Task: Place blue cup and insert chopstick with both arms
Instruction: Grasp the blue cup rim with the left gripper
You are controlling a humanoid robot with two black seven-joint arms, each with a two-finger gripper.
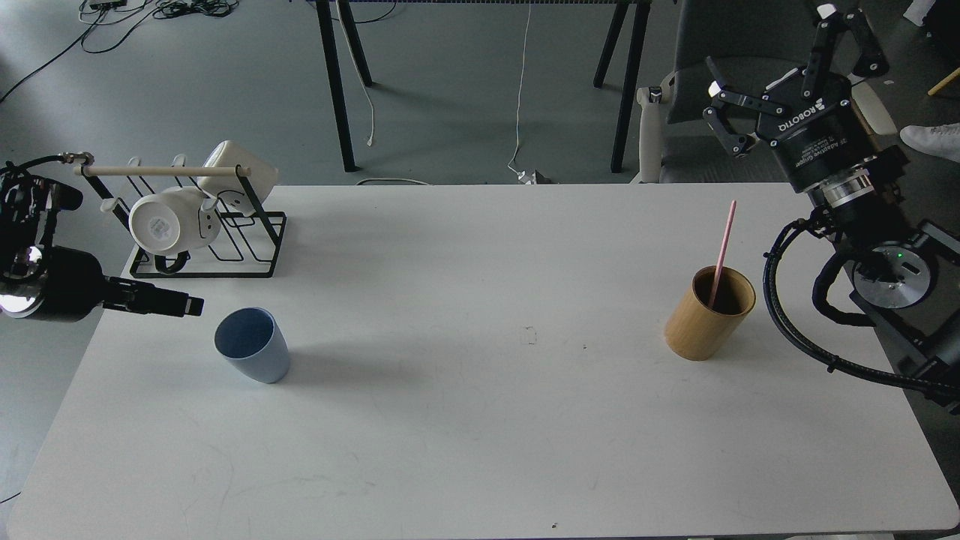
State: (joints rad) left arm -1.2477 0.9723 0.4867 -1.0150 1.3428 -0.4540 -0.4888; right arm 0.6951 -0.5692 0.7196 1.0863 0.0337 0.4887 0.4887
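While the left gripper (pixel 176 306) is hovering just beside the blue cup (pixel 252 345) — seen edge-on, open or clenched I cannot tell — a low approach is risking tipping it. The right gripper (pixel 780 64) is hanging released above the table (pixel 480 450) edge, well apart from the chopstick (pixel 723 244) — standing in the wooden cup (pixel 708 313).

Only one camera looked on, from the robot's head, facing forward and down. It took in the whole white desk (pixel 480 420) from moderate range, with grey floor (pixel 450 90) beyond and an arm entering at each side edge.
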